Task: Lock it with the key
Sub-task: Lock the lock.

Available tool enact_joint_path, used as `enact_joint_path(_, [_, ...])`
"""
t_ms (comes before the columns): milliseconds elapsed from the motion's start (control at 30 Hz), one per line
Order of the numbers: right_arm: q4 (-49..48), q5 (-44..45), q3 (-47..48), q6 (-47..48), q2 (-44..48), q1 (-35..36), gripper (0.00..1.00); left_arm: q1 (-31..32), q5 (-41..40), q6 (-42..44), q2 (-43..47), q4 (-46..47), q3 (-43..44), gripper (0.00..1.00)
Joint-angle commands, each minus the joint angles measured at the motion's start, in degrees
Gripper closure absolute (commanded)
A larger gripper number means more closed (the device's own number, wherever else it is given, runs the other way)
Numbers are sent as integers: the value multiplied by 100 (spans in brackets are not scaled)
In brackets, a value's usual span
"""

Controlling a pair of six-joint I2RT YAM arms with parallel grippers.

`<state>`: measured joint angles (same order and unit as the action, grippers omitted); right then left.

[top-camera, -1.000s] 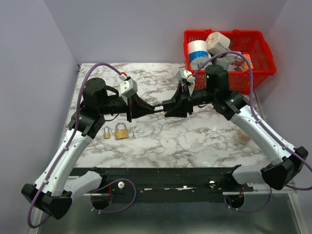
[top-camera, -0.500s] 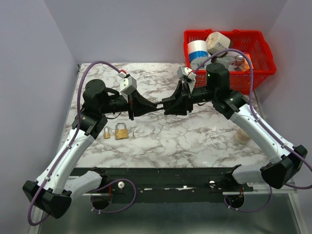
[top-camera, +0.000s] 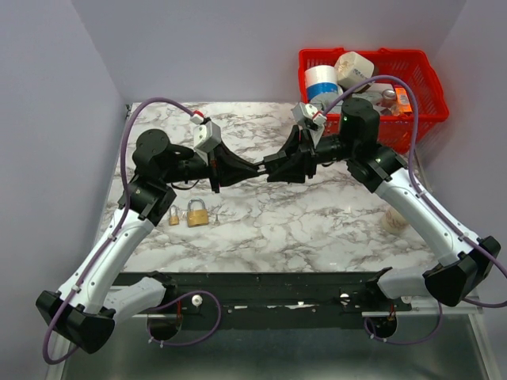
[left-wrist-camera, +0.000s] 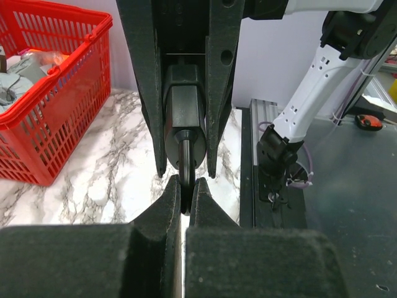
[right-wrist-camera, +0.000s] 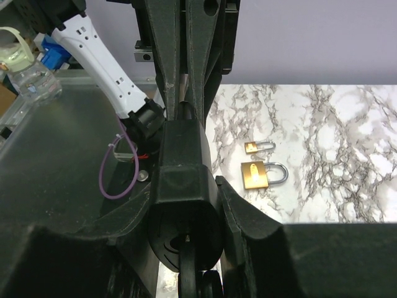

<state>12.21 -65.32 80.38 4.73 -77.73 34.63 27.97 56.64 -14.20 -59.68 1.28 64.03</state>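
Key (left-wrist-camera: 185,160): where is it? (Obs. 1)

Off the table (top-camera: 317,229), in mid-air between the two arms. It shows as a thin dark shaft. The left gripper (left-wrist-camera: 185,189) pinches its near end. Its far end meets the end face of the black padlock (left-wrist-camera: 185,105). How deep it sits in the keyhole: cannot tell. (Obs. 2)

Left gripper's jaws? (Obs. 1)

Closed to a sliver, with the key shaft clamped between the two fingertips. (Obs. 2)

And the padlock? (Obs. 1)

Held by the right gripper (right-wrist-camera: 187,186). Its jaws are part-way closed, one finger on each side of the body, and the body is in line with the key. From above, the two grippers face each other tip to tip over the middle of the table. (Obs. 2)

Anything else noted? (Obs. 1)

Large brass padlock (top-camera: 197,214) and small brass padlock (top-camera: 173,214) lie flat on the table near the left arm. They are side by side, not touching, with shackles pointing away from the arm bases. Red basket (top-camera: 428,111) stands at the far right corner, with assorted items inside. (Obs. 2)
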Motion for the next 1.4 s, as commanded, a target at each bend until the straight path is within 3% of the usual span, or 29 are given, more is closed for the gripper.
enact_joint_path(0, [-368,-253,83,265,-567,923,99,824,-162,-39,-658,1332,417,100])
enact_joint_path(133, [-307,-16,31,309,-427,853,99,824,-101,153,-580,903,488,100])
enact_joint_path(267, [9,221,74,361,-330,615,99,781,-189,1145,-326,-397,479,100])
enact_joint_path(433, [1397,502,180,1318,-146,527,99,491,-329,2455,-88,-2022,628,100])
enact_joint_path(567, [1662,896,-22,1636,82,518,99,298,-566,3098,-158,-2703,830,100])
enact_joint_path(600, [1479,976,-101,1567,135,518,99,245,-558,2994,-149,-2573,804,95])
enact_joint_path(633, [1330,1099,-127,1453,171,518,99,105,-549,2714,-114,-2354,743,75])
enact_joint_path(667, [1145,1318,-163,1182,240,510,99,17,-558,2337,-79,-2038,629,65])
enact_joint_path(733, [487,1469,-259,943,259,509,99,-220,-435,907,9,-879,225,56])
enact_joint_path(800, [74,1662,-251,705,233,501,99,-467,-251,-278,0,-184,-73,57])
enact_joint_path(900, [-8,1654,-145,696,154,492,99,-538,-276,-716,-26,644,-241,63])
enact_joint_path(1033, [-130,1777,-128,696,127,466,99,-704,-548,-548,193,618,-312,35])
enact_joint_path(1167, [-701,1909,-259,485,197,439,99,-1003,-461,-1731,220,1373,-575,27])
enact_joint_path(1300, [-799,1567,-172,406,136,430,99,-1021,91,-1851,272,2358,-1014,29])
enact_joint_path(1367, [-790,1426,-198,397,171,422,99,-1021,363,-1352,290,1940,-989,38])
